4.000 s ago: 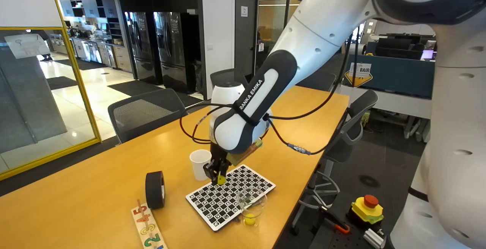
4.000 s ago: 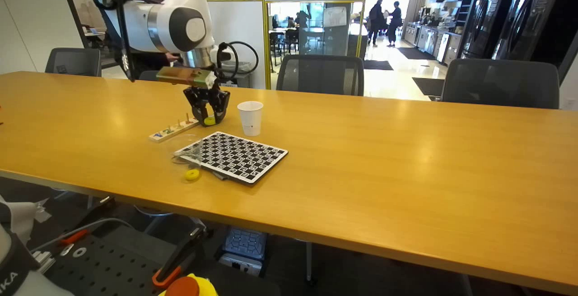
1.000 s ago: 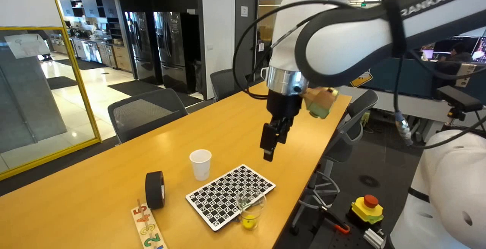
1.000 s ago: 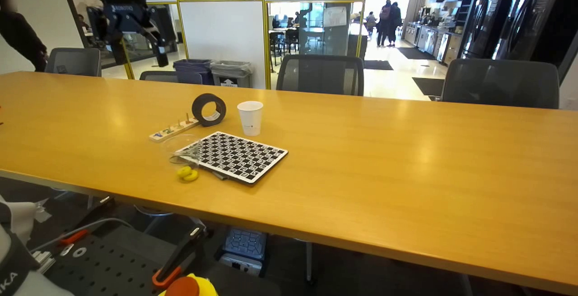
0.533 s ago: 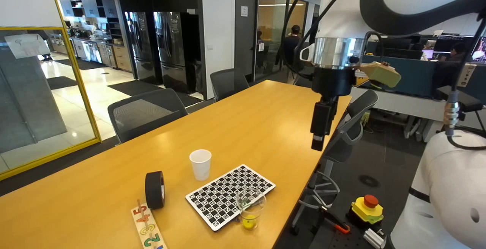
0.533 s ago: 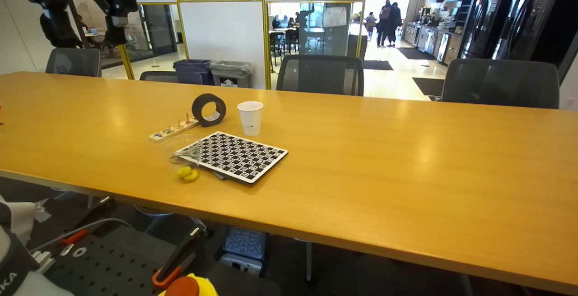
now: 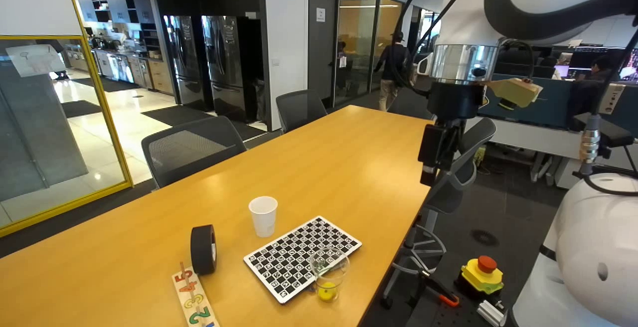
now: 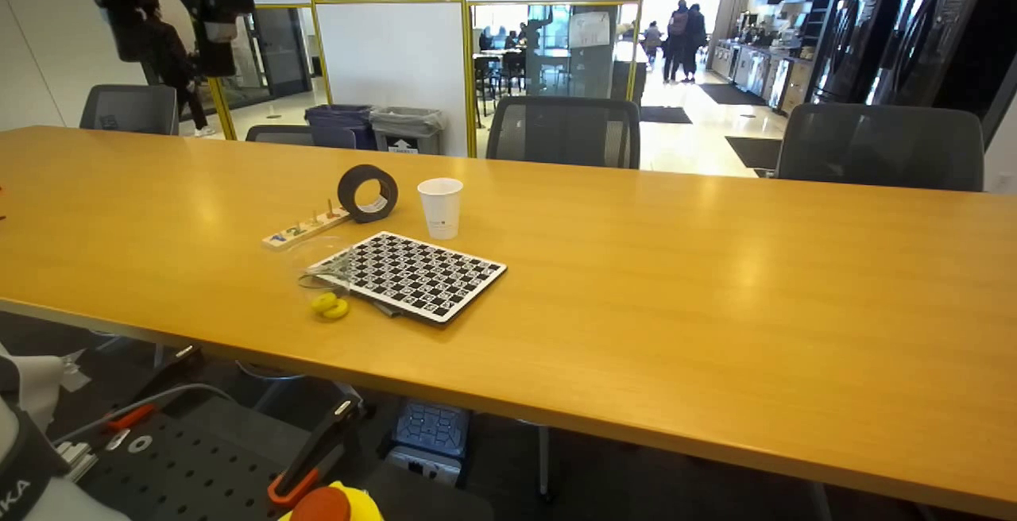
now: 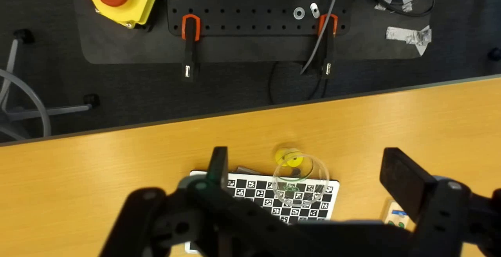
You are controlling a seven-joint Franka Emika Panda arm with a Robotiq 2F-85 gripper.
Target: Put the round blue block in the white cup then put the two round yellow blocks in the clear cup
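My gripper [image 9: 305, 156] is open, its two dark fingers wide apart with nothing between them. It hangs high above the table, well clear of both cups. The clear cup [image 9: 323, 180] stands upright, partly over the edge of the checkered board in the wrist view. At its bottom, seen through the wall, lie two round yellow blocks [image 9: 296, 161], one leaning on the other; in an exterior view both yellow blocks [image 8: 330, 307] show too. The white cup [image 7: 263, 216] stands upright beyond the checkered board. Its floor cannot be seen. The round blue block is hidden or out of view.
The checkered board [image 7: 299, 259] lies between the cups. A black tape roll [image 8: 349, 191] stands on edge beside a wooden number board [image 8: 306, 229] with pegs. Chairs line the table's far side. An emergency stop [image 7: 482, 273] sits near the robot's base.
Four seconds ago my gripper held a yellow block by the tape roll and one was in the clear cup. Now both are in it. The opened gripper has risen away, moving little lately.
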